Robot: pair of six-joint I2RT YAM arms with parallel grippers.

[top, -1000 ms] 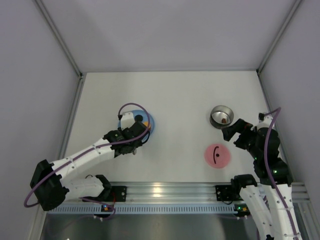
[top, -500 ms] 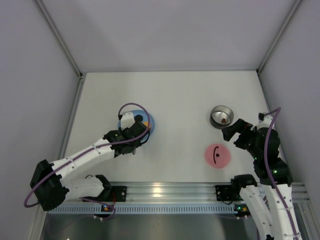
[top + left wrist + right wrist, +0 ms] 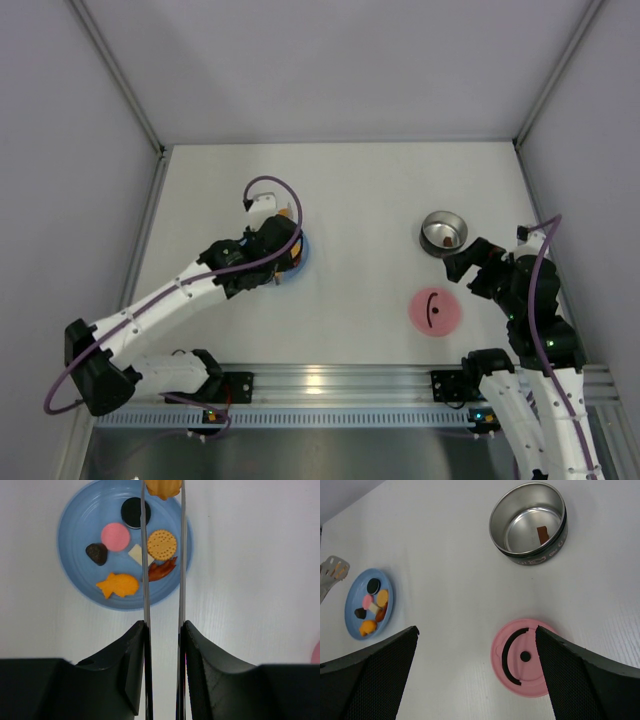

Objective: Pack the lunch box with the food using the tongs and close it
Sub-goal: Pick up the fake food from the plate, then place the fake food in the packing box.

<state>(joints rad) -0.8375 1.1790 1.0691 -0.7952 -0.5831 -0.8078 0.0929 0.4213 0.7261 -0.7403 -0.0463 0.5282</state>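
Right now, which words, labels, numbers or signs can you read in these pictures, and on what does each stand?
Nothing can be read clearly.
Steel lunch box: pale print on its dark band, too blurred to read.
Pink lid: a black arc and dot only, no letters.

Bright, soft light falls from above, so the white counter (image 3: 360,200) looks even and shadows are pale and small. The lunch box (image 3: 522,530) shines inside, and a bright spot glints on the metal rail (image 3: 320,380) by the counter's near edge. The left gripper (image 3: 164,627) is just dark shapes
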